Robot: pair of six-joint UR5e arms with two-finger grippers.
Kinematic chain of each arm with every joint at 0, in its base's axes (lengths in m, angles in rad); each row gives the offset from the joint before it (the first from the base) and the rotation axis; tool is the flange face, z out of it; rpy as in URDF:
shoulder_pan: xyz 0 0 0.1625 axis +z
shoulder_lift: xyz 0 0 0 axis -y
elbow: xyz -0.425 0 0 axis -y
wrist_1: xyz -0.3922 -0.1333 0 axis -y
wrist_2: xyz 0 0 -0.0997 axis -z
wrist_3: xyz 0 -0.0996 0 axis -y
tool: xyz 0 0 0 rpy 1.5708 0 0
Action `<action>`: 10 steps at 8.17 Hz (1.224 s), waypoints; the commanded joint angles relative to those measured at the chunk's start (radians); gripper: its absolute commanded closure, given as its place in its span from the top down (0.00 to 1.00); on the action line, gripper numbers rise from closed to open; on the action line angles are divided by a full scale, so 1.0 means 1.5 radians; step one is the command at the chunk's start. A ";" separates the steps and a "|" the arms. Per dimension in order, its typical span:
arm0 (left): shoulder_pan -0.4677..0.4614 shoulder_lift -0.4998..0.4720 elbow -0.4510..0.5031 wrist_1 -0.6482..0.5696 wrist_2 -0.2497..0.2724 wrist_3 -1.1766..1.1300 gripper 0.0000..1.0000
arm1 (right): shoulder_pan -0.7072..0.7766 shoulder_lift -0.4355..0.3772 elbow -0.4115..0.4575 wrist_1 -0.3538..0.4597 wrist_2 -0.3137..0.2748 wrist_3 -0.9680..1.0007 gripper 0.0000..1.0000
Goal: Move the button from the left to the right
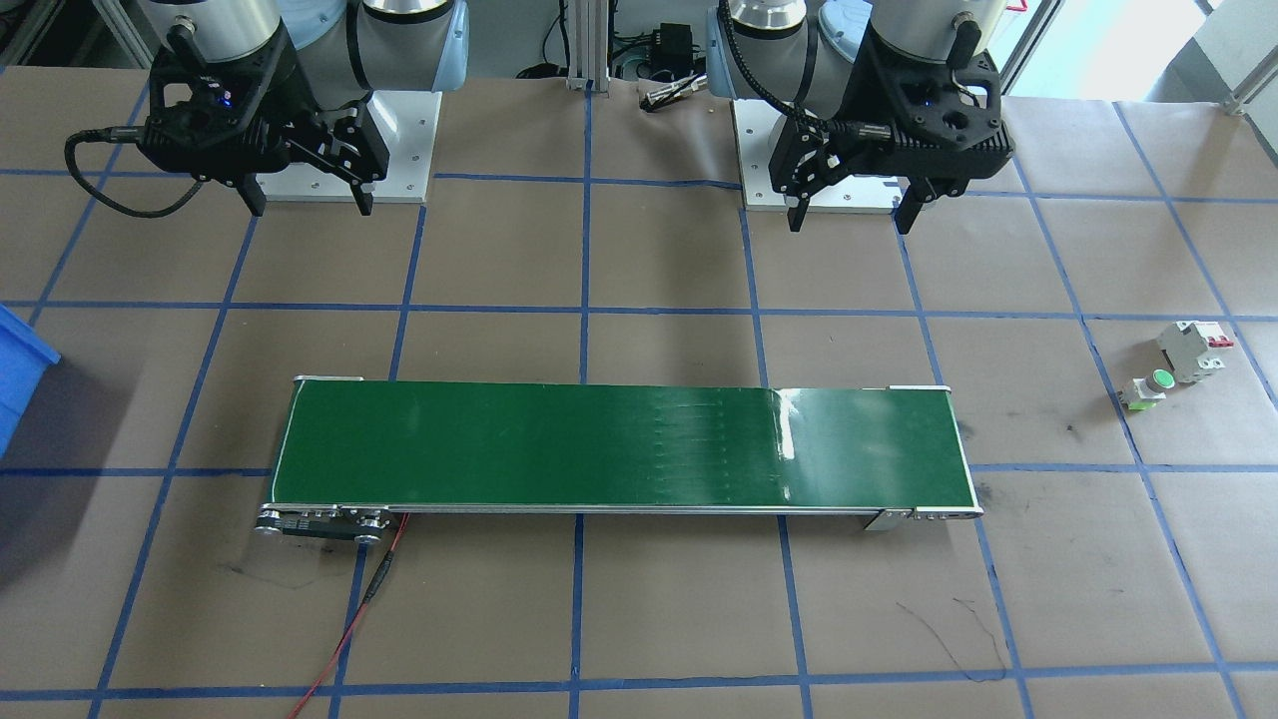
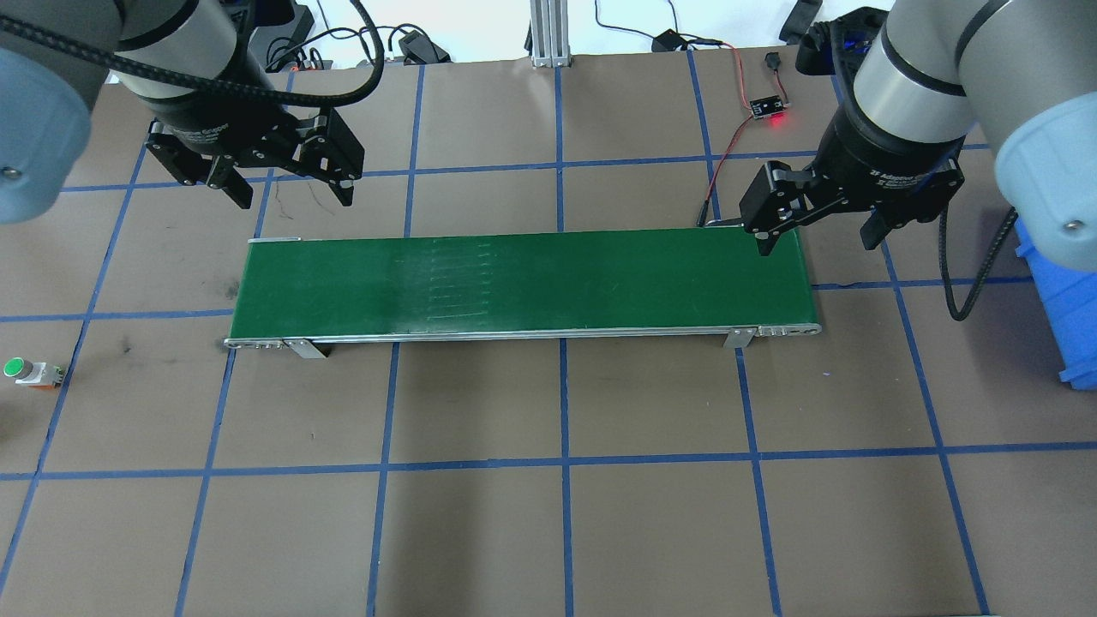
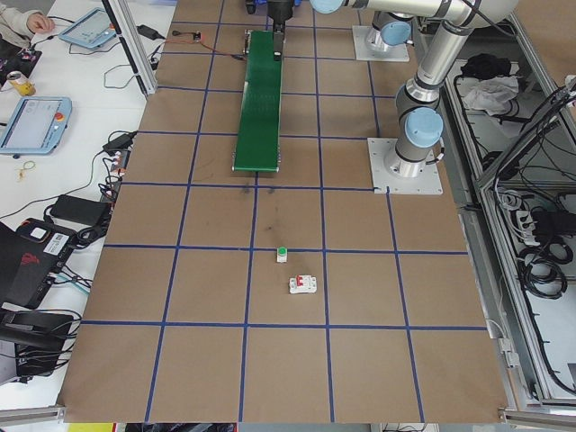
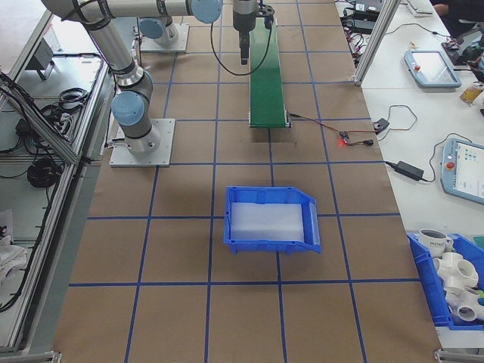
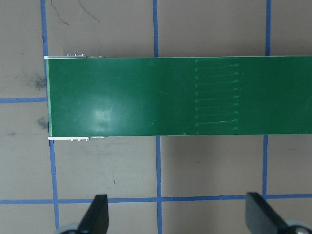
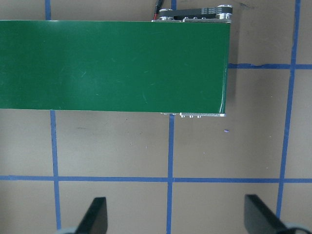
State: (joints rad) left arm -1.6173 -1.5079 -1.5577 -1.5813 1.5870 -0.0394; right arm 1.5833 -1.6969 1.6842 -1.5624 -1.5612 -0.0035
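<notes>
The left gripper's fingers (image 1: 799,215) stand wide apart and hold nothing, hanging above the table (image 1: 639,619) just behind the left end of the green conveyor belt (image 1: 619,444); the right gripper's fingers (image 1: 364,200) are equally wide and empty, above the table beside the belt's other end. The left gripper (image 2: 287,188) and the right gripper (image 2: 818,236) both show this spread in the overhead view, and each wrist view shows two black fingertips well apart over bare table. The button (image 1: 1148,387) sits well out to the side of the left fingers, beyond the belt's end and nearer the operators' edge, green cap up, just beside the white circuit breaker (image 1: 1193,350) with its red lever; the two do not touch. The step in hand looks like the reach, and nothing of the task seems done yet. To do it well, the left fingers should likely travel out over the button, descend straight down with the jaws straddling the cube base rather than the round cap, and approach from the side away from the breaker so neither finger knocks it. A blue bin (image 4: 271,218) waits past the right fingers.
</notes>
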 commanded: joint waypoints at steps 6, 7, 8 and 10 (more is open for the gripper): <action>0.306 -0.019 -0.067 0.030 0.032 0.301 1.00 | -0.001 -0.001 -0.001 0.005 -0.002 -0.002 1.00; 0.360 -0.048 -0.070 0.039 0.032 0.386 1.00 | 0.000 -0.001 0.000 0.007 -0.002 -0.002 1.00; 0.413 -0.093 -0.069 0.091 0.033 0.450 1.00 | 0.000 -0.002 0.000 0.007 -0.001 -0.002 1.00; 0.516 -0.166 -0.073 0.192 0.033 0.543 1.00 | 0.000 0.000 0.000 0.001 -0.001 -0.002 1.00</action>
State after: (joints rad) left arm -0.9839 -1.6555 -1.6632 -1.4150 1.6362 0.6508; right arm 1.5829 -1.6979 1.6836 -1.5573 -1.5617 -0.0056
